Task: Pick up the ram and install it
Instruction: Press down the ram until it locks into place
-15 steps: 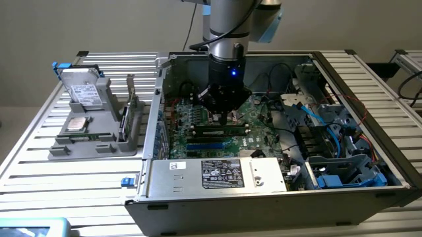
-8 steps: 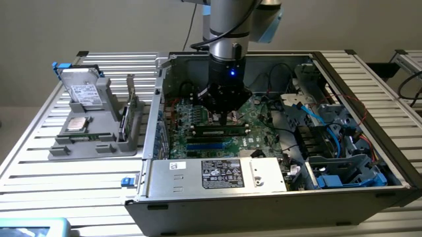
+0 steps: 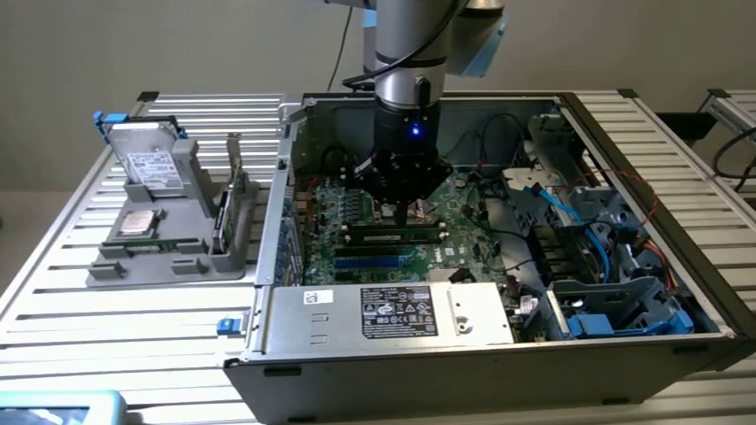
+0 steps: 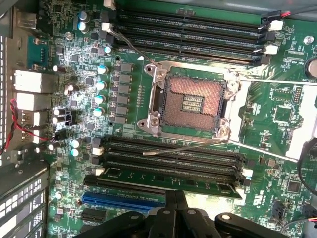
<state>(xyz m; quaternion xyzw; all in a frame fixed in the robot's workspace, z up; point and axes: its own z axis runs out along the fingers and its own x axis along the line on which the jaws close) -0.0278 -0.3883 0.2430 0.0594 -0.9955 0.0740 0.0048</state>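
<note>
Green, thin ram stick (image 4: 168, 179) lies apparently seated in a black slot; the black gripper (image 4: 176, 198) hangs just above, fingers pressed together, empty.

a: we see the computer case (image 3: 497, 345) on the table (image 3: 71, 292), the gripper (image 3: 408, 211) inside it over the motherboard (image 3: 354, 221).

b: and the ram (image 4: 173, 177) sits in a slot beside the cpu socket (image 4: 190, 104); the parts holder (image 3: 165, 239) lies at the exterior view's left.
</note>
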